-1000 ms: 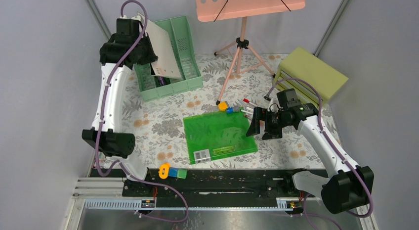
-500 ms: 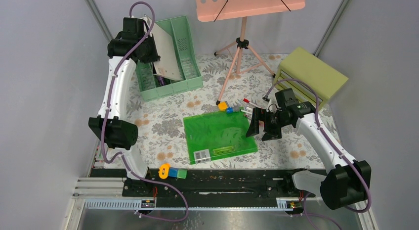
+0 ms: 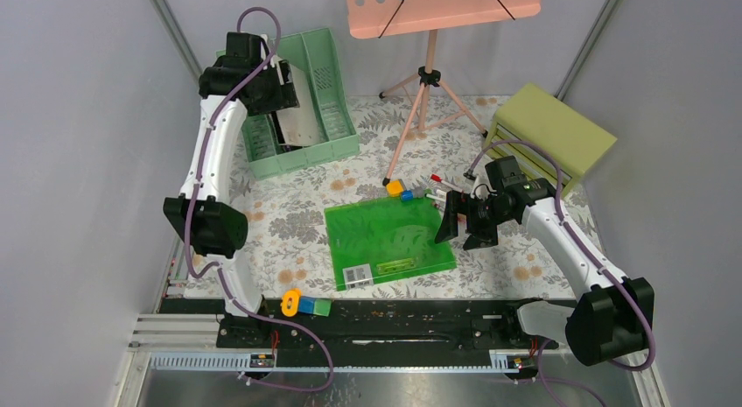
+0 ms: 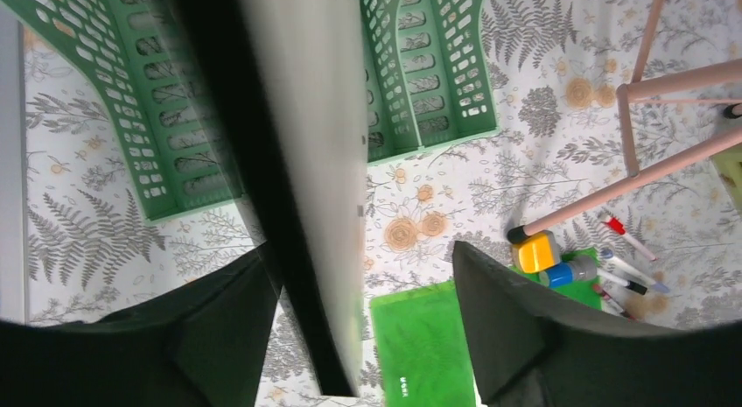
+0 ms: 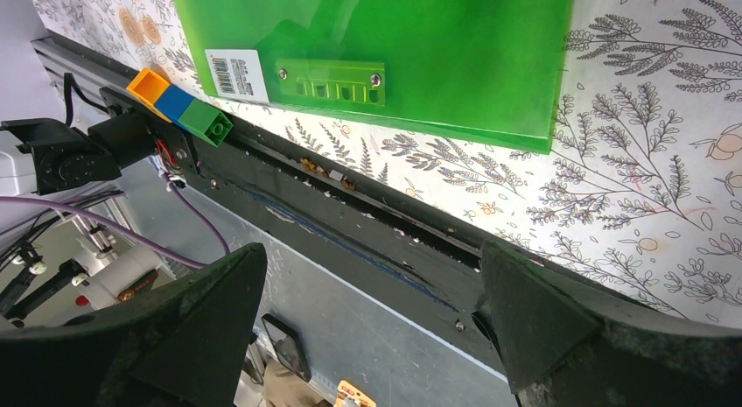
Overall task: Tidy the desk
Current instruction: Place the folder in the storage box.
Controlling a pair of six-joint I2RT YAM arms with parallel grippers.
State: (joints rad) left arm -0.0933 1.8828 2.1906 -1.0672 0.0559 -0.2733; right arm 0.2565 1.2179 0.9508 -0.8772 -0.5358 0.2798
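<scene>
The desk (image 3: 289, 223) is a fern-and-flower cloth top. My left gripper (image 3: 284, 87) hovers over the green file rack (image 3: 337, 101), jaws open. A white board (image 3: 302, 118) stands tilted in a rack slot below it. In the left wrist view the board (image 4: 315, 162) runs between the spread fingers of the left gripper (image 4: 360, 254), close to the left one. My right gripper (image 3: 464, 223) is open over the right edge of a flat green folder (image 3: 389, 241). In its wrist view the right gripper (image 5: 372, 249) holds nothing, with the folder (image 5: 394, 39) above.
A yellow block (image 3: 395, 187) and markers (image 3: 433, 184) lie at the folder's far edge. An orange ring (image 3: 291, 300) and blue and green blocks (image 3: 315, 306) sit at the near rail. A pink music stand (image 3: 429, 74) stands behind, an olive drawer box (image 3: 547, 131) at the right.
My left gripper has opened and let go of the white board, which has dropped lower into the rack. The left arm shifted slightly right. The right arm has barely moved.
</scene>
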